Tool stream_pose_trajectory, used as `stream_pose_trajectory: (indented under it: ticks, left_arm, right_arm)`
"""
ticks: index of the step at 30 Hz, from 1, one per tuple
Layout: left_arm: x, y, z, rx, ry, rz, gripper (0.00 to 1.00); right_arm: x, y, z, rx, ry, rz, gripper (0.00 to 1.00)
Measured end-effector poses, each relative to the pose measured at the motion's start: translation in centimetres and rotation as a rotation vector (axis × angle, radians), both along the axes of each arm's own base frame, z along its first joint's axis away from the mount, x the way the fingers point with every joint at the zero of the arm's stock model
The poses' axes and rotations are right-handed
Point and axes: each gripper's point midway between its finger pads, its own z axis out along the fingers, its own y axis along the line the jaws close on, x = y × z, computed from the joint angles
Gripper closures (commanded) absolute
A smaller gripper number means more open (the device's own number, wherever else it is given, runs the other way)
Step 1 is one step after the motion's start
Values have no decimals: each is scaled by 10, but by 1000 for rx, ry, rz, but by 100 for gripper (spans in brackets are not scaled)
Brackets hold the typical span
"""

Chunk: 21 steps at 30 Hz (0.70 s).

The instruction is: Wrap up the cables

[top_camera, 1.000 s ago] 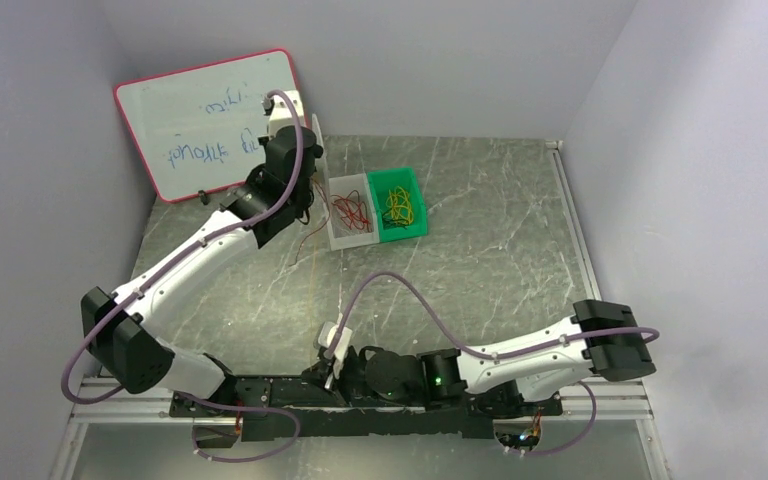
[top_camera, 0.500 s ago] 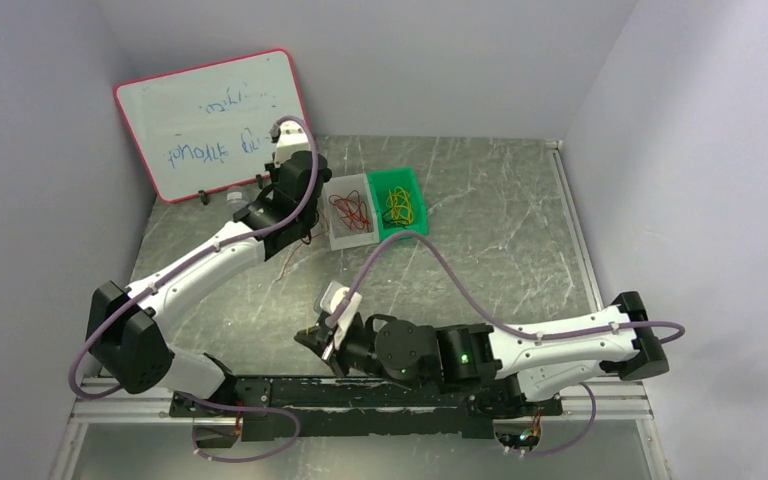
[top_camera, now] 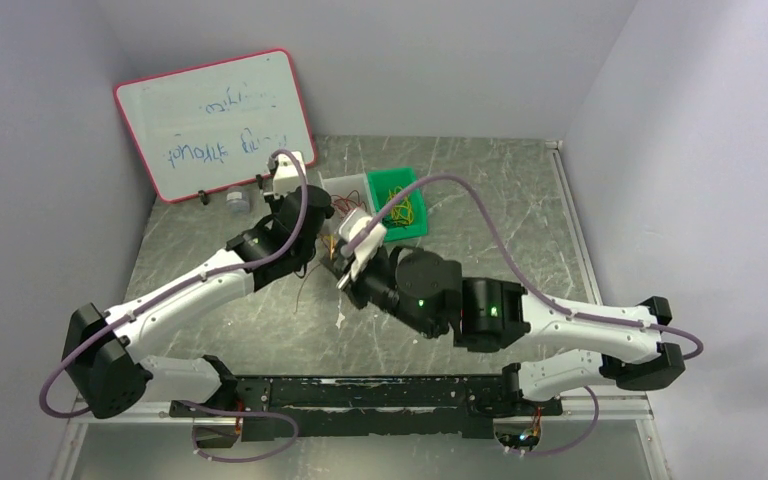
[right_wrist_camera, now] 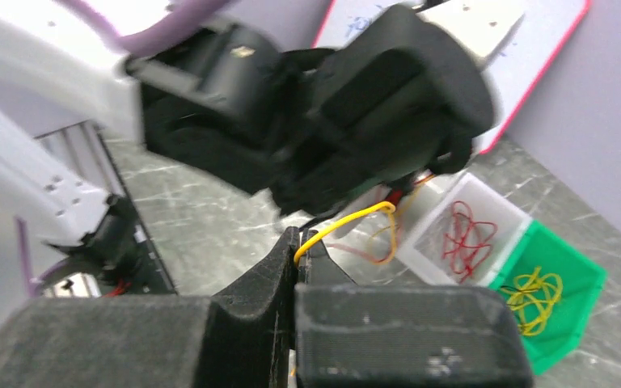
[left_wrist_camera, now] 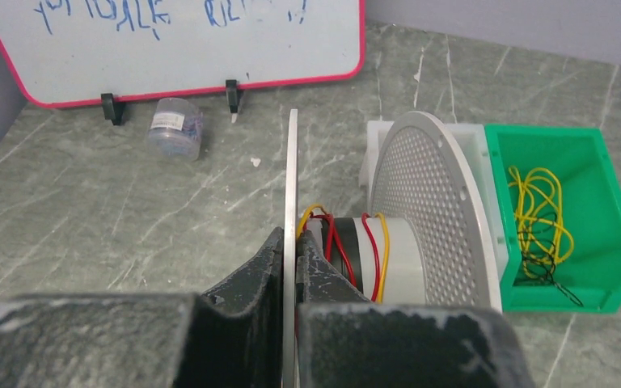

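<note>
Your left gripper (left_wrist_camera: 291, 252) clenched on the thin flange of the white perforated round spool (left_wrist_camera: 433, 202), thin red and yellow-orange cables (left_wrist_camera: 348, 242) looped round its hub, shown only by the left wrist view, your right gripper (right_wrist_camera: 299, 246) pinching a yellow strand (right_wrist_camera: 348, 220), shown only by the right wrist view, more cables loose in the green plastic bin (left_wrist_camera: 610, 218) and white plastic bin (right_wrist_camera: 497, 206), overhead both grips hidden by the crowded wrists.

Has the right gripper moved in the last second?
Yes. The right gripper, pinching a yellow cable, has travelled away from the base rail toward the green bin and is now close to it.
</note>
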Motion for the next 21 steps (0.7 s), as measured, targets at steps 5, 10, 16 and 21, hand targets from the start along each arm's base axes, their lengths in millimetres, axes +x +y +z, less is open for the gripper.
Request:
stream_pose_trajectory:
  ticks: [5,10,16,21]
  left_arm:
    - [-21,-4,-9,-3,10,-36,93]
    - [-34,-7,-21,9,33,-49,93]
    - [-47,-14,-39,20,63,-62,93]
    - [-62,-26,-48,32,73,-99,93]
  right_arm:
    - [38,-16,12,-21,-24,-58,100]
    - [53,-18,31,-6,-47,-57,100]
    - [71,-13,47,5,-70,-59,100]
    - [98,-16,46,-13,-77,-99,100]
